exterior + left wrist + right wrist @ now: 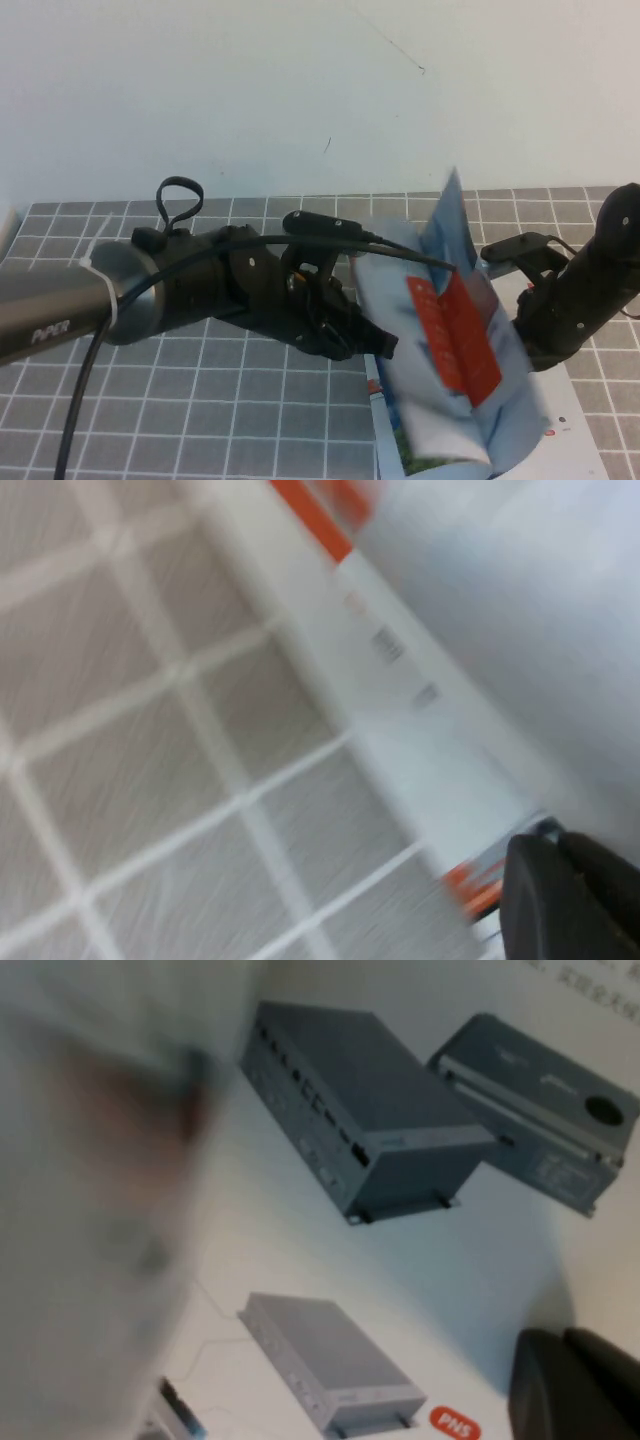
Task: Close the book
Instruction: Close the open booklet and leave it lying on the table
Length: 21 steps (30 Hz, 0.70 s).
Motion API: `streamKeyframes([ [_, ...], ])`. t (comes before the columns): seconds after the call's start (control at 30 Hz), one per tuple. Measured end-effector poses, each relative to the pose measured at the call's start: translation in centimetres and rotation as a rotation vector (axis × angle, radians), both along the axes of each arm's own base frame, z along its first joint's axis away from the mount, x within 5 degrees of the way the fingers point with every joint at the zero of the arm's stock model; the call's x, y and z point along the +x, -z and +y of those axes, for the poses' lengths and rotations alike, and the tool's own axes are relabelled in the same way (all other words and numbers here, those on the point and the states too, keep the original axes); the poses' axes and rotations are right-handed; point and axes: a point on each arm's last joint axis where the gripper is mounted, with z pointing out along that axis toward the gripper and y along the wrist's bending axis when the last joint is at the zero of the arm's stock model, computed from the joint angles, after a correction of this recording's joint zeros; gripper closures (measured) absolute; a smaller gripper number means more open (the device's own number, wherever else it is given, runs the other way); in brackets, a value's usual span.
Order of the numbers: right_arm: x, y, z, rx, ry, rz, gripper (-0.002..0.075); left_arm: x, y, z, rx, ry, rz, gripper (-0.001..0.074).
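Observation:
A glossy book (450,340) lies at the table's right. One blue-white leaf with an orange strip (455,325) stands up off it, curled and blurred. A flat page (570,445) shows beneath. My left gripper (375,345) reaches across to the book's left edge. Its dark fingers (530,880) are shut, right beside the cover's orange-marked edge (470,875). My right gripper (532,340) sits at the book's right side, partly hidden by the raised leaf. It hovers shut (560,1345) over a page printed with grey device boxes (370,1110). The blurred leaf (90,1210) fills the side of that view.
The table is a grey mat with a white grid (200,420). A plain pale wall (300,90) rises behind it. A black cable (90,370) trails from the left arm toward the front edge.

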Motion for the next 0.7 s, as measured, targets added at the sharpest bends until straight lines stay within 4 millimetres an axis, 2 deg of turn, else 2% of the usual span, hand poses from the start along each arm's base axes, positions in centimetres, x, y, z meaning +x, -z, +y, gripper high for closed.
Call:
streamKeyframes([
  [0.23,0.0,-0.2,0.0,0.003,-0.006,-0.008,0.0727,-0.9,-4.2,-1.0,-0.044,0.082,-0.170,0.0737],
  [0.33,-0.1,-1.2,-0.2,-0.028,-0.033,-0.033,0.0727,-1.3,-5.6,-1.0,-0.059,0.101,-0.212,0.0737],
  [0.43,0.0,-3.9,-0.7,-0.088,-0.053,-0.107,0.0727,-1.6,-6.6,-0.8,-0.073,0.100,-0.240,0.0737],
  [0.57,0.2,-8.6,-1.8,-0.174,-0.030,-0.242,0.0727,-2.0,-8.1,-0.5,-0.095,0.093,-0.285,0.0737],
  [0.7,-0.7,-13.0,-2.3,-0.166,-0.008,-0.359,0.0727,-2.6,-10.1,0.1,-0.112,0.097,-0.347,0.0737],
])
